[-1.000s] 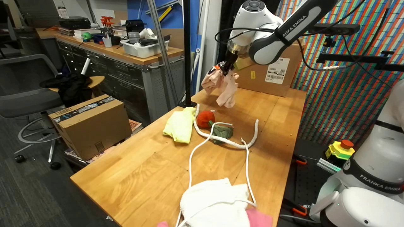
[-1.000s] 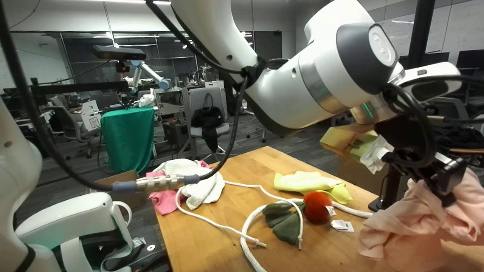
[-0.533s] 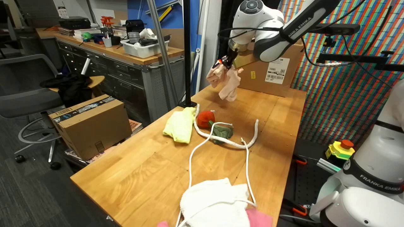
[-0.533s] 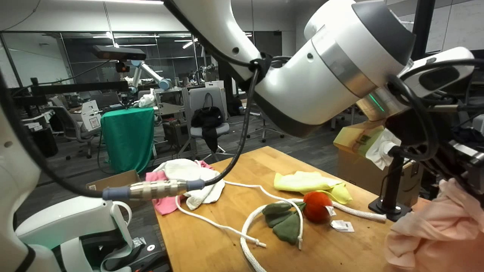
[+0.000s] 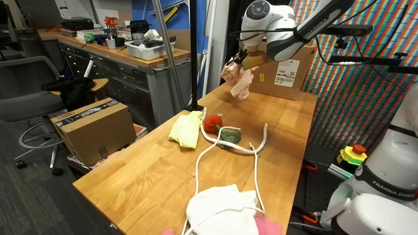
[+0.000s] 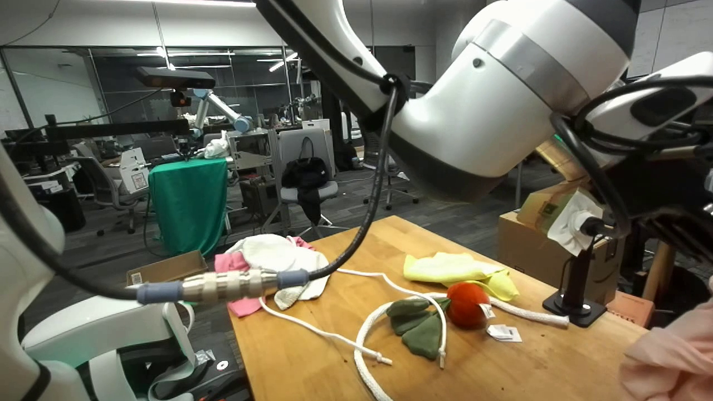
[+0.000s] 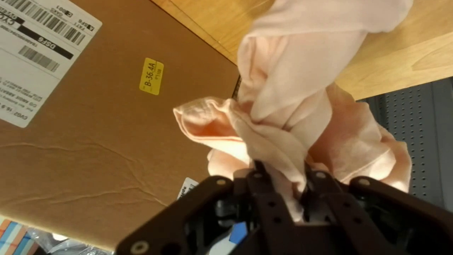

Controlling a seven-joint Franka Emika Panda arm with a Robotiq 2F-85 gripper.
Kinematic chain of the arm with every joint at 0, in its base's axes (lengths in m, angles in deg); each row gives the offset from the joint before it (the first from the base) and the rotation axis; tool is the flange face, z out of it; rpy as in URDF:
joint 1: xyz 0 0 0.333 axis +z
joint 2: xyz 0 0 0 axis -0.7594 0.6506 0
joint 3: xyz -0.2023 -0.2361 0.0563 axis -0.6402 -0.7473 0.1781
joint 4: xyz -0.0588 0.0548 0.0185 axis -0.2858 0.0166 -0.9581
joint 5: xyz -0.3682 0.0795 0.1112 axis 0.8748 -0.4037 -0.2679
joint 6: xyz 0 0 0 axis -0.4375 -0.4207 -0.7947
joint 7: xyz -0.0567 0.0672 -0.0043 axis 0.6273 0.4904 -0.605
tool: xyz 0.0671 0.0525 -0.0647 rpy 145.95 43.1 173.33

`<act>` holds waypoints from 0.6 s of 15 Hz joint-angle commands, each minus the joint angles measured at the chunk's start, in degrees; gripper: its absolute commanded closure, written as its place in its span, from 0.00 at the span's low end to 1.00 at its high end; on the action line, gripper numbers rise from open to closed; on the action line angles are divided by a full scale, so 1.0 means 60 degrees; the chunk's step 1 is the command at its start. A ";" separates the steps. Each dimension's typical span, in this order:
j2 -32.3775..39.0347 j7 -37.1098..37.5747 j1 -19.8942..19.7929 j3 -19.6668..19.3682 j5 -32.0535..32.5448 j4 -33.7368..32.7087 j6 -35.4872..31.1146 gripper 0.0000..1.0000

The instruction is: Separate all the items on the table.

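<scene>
Above the far end of the tabletop (image 5: 147, 169), whose butcher-block wood shows light, grainy strips, the end effector (image 7: 283, 173) is pinching the pinkish-beige cloth (image 5: 242, 88). In the wrist view that cloth is thin and smooth, twisted into deep pleats where it is gripped, with one hem curled open like a cuff; the rest hangs in loose folds, and whether its lowest part touches the wood cannot be told. Near the hanging fabric stands a brown cardboard box (image 5: 267, 87), its flat face creased and carrying a white printed label (image 5: 287, 73) and a small yellow sticker (image 7: 151, 76); contact between the two is unclear.

Farther along the wood, in both exterior views, the yellow cloth (image 5: 186, 130) lies in a soft, flattened heap. Just beside it sits the small red ball (image 6: 467, 306), round and plush-looking, with a folded white tag (image 6: 504, 333) near it. Against the ball lies the small green object (image 6: 420, 337), made of fabric in leaf-like lobes. The long white rope (image 6: 537, 316), thick and braided, curves along one side of both. Thin white cord (image 5: 197, 176), knotted near its tips, crosses that rope and runs to the white-grey cloth (image 5: 222, 198), a bulky, fuzzy pile well apart from the gripped cloth, with a strand lying over it and pink fabric (image 5: 269, 226) showing from beneath its edge.
</scene>
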State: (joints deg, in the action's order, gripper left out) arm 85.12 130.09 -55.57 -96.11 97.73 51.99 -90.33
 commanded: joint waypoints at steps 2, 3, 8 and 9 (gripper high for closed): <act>-0.0121 0.1198 -0.0342 0.0472 0.1007 -0.0266 0.0689 0.42; -0.0122 0.1297 -0.0367 0.0535 0.1159 -0.0259 0.0810 0.33; -0.0333 0.0576 -0.0449 0.0876 0.0736 0.0182 0.0722 0.00; -0.0445 0.0104 -0.0469 0.0972 0.0424 0.0406 0.0453 0.00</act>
State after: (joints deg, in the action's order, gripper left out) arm 85.11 135.73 -57.23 -92.39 102.87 51.50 -85.58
